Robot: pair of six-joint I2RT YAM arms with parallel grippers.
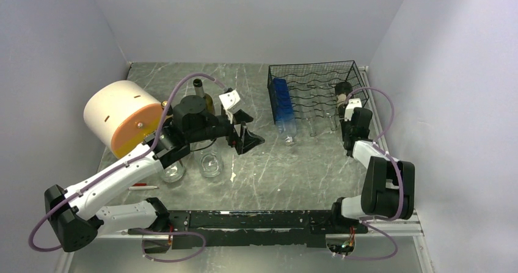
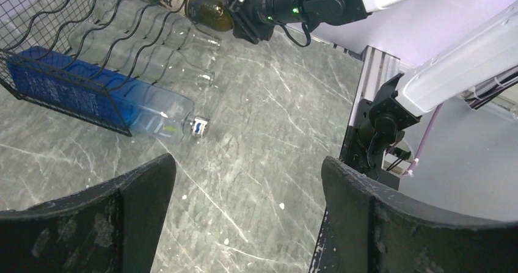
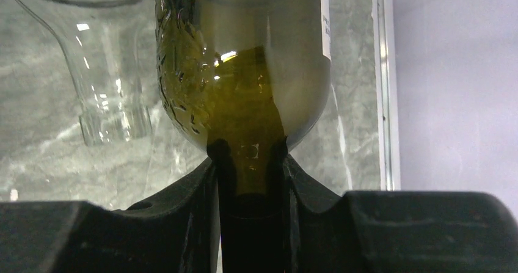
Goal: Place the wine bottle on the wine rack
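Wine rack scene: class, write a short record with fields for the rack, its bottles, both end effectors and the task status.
Wine rack: black wire, far right of the table
Blue bottle: lying in the rack's left slot, neck pointing out
Wine bottle: olive green, lying at the rack's right end
Right end effector: shut on the wine bottle's neck
Left end effector: open, holding nothing, above the table
Task status: bottle appears to be in the rack, not yet released
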